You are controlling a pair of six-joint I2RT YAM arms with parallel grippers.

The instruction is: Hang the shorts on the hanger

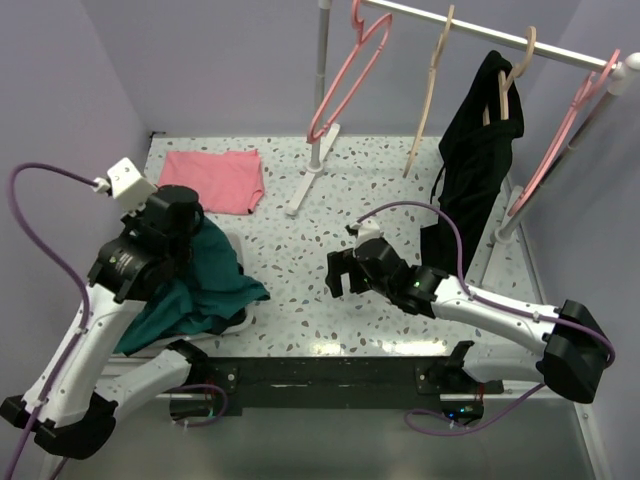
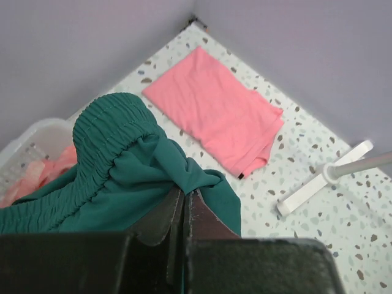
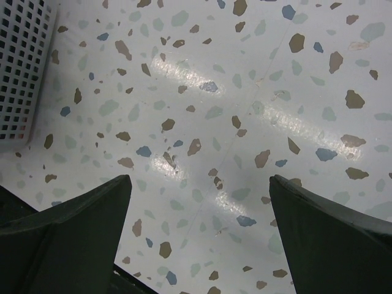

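Note:
The dark teal shorts [image 1: 205, 285] hang bunched from my left gripper [image 1: 188, 238], draping over a white basket at the table's left. In the left wrist view the jaws [image 2: 185, 191] are pressed together on a fold of the shorts [image 2: 122, 162], with the gathered waistband arching up on the left. The salmon-pink hanger [image 1: 348, 68] hangs by its hook on the rail at the back, far from both grippers. My right gripper [image 1: 338, 272] hovers low over the middle of the table; its fingers [image 3: 73, 226] stand wide apart over bare speckled surface, holding nothing.
A flat pink cloth [image 1: 215, 180] lies at the back left. The white basket [image 2: 27, 144] holds pink fabric. The rail carries two tan hangers [image 1: 432, 85], a black garment [image 1: 480, 150] and another pink hanger [image 1: 560, 140]. The rack's white foot [image 1: 312, 170] rests on the table.

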